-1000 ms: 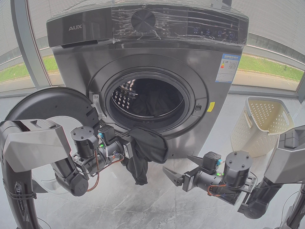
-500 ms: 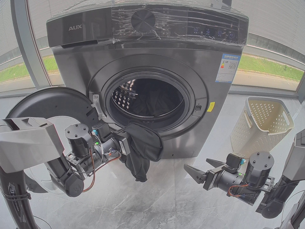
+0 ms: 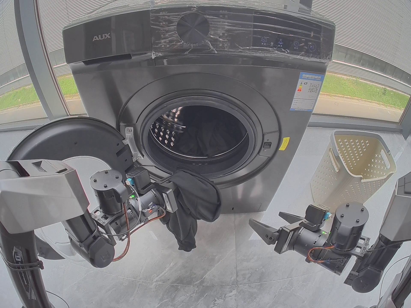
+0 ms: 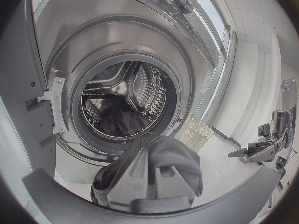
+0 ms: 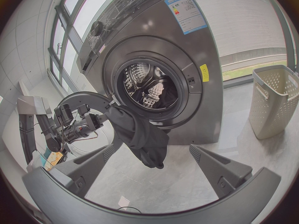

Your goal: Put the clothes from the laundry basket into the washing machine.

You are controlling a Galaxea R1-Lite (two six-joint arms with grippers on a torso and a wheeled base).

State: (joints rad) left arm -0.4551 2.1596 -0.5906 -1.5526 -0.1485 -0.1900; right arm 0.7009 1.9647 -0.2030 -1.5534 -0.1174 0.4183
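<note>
Your head camera looks forward and down, close on the front of the washing machine (image 3: 107, 86), with the laundry basket (image 3: 355, 167) on the floor by the machine's right corner; your left wrist camera sits low and very near, facing up into the drum (image 4: 140, 87) over the dark garment (image 4: 177, 153); your right wrist camera sits low and farther back, facing the same front; all three share drum, garment and basket.

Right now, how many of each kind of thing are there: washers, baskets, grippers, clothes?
Washer: 1
Basket: 1
Grippers: 2, left gripper and right gripper
Clothes: 2, a dark piece held by the left gripper, a dark heap in the drum
Total: 6
</note>
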